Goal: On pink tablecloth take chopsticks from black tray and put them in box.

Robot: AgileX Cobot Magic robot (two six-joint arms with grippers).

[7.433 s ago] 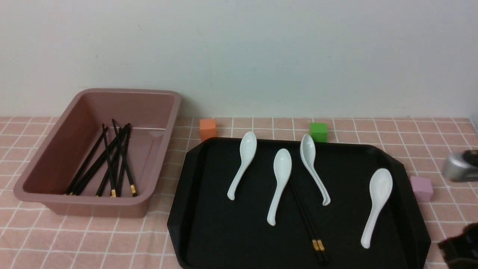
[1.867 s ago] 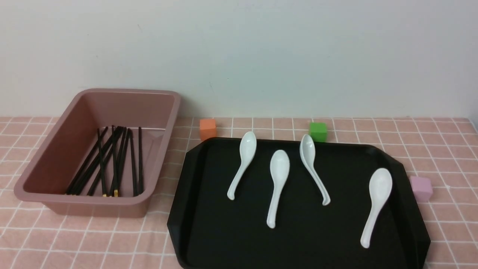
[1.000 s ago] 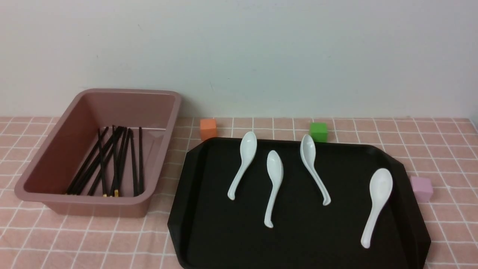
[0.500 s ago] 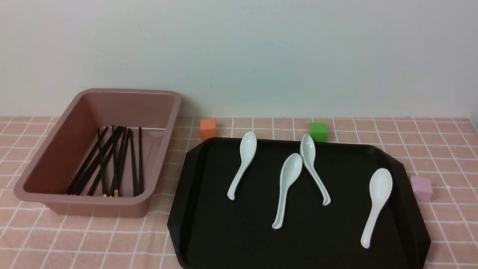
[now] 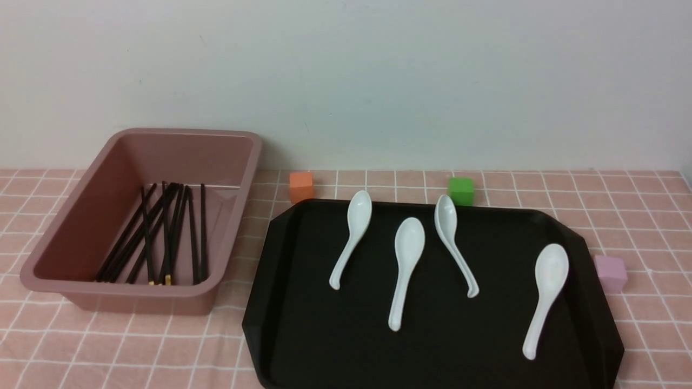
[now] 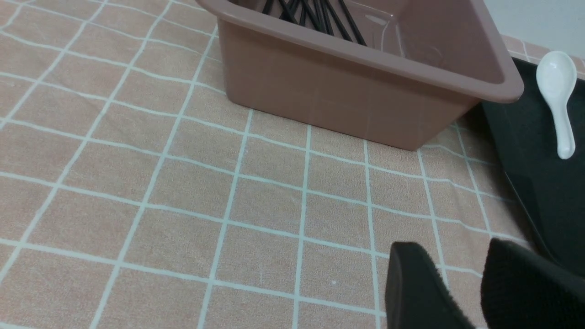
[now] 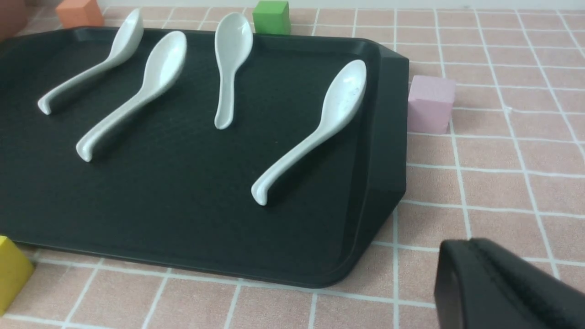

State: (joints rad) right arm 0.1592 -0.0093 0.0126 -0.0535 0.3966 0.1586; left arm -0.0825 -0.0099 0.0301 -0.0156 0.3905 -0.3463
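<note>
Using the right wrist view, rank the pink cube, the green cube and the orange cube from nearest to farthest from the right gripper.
1. Pink cube: on the cloth beside the tray's edge, closest to the right gripper.
2. Green cube: behind the tray's far rim.
3. Orange cube: at the tray's far opposite corner.

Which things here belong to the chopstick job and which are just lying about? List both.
Job:
chopsticks, all in the box
box
tray, no chopsticks on it
tablecloth

Lying about:
four spoons on the tray
orange cube
green cube
pink cube
yellow cube
</note>
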